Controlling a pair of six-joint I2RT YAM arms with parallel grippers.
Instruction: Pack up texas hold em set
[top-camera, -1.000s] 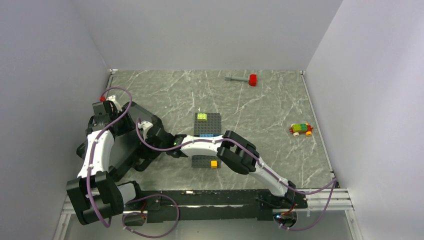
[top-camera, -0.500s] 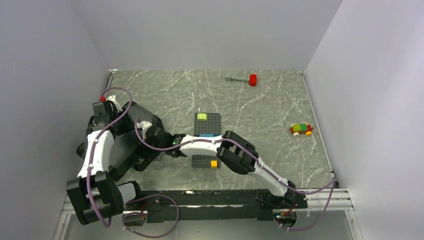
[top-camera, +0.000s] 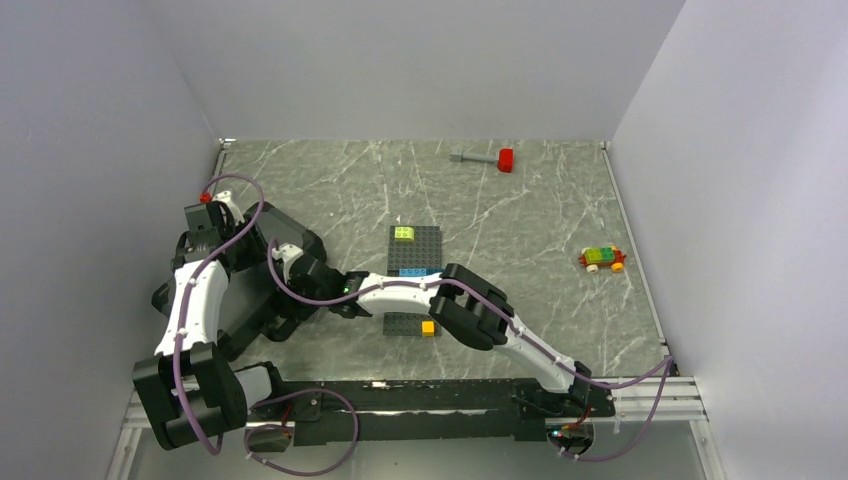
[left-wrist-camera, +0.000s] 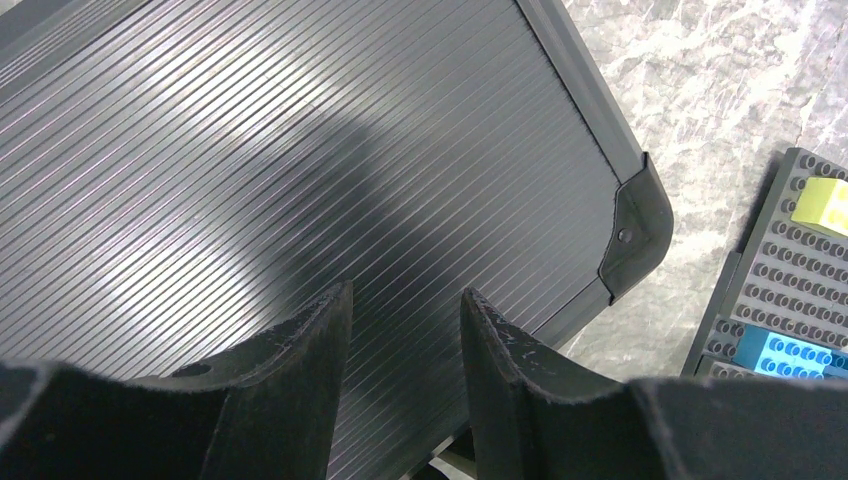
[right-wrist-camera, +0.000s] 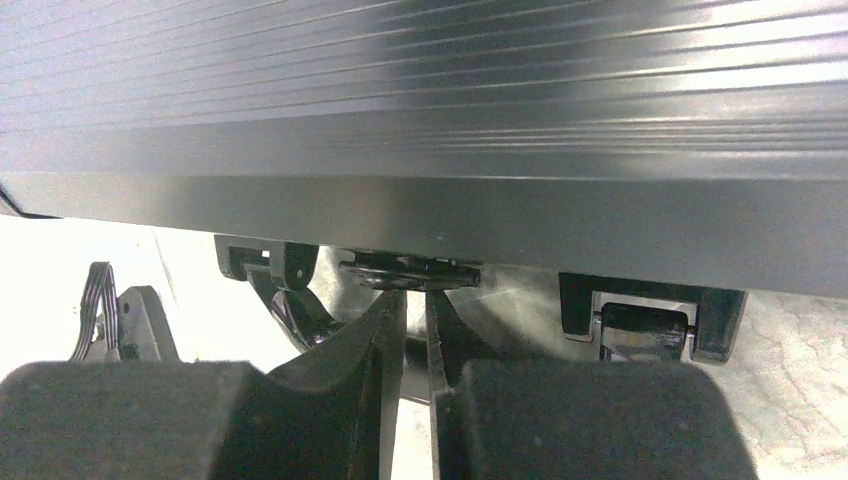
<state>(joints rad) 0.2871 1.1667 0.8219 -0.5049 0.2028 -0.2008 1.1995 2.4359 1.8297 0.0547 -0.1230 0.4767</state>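
Left hand (left-wrist-camera: 405, 300): I am hovering it over the lid, fingers apart, gripping nothing.
Black ribbed hard case (left-wrist-camera: 250, 150): lying shut at the left of the grey marble counter (top-camera: 540, 210); I am judging packing nearly done.
Right hand (right-wrist-camera: 415, 300): I am holding it, fingers almost together, at the front edge beside a black latch (right-wrist-camera: 645, 325); fastening is probably remaining.

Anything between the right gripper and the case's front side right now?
Nothing visible does. The tips of the right gripper are at a dark fitting on the front side of the case; a latch sits beside, apart.
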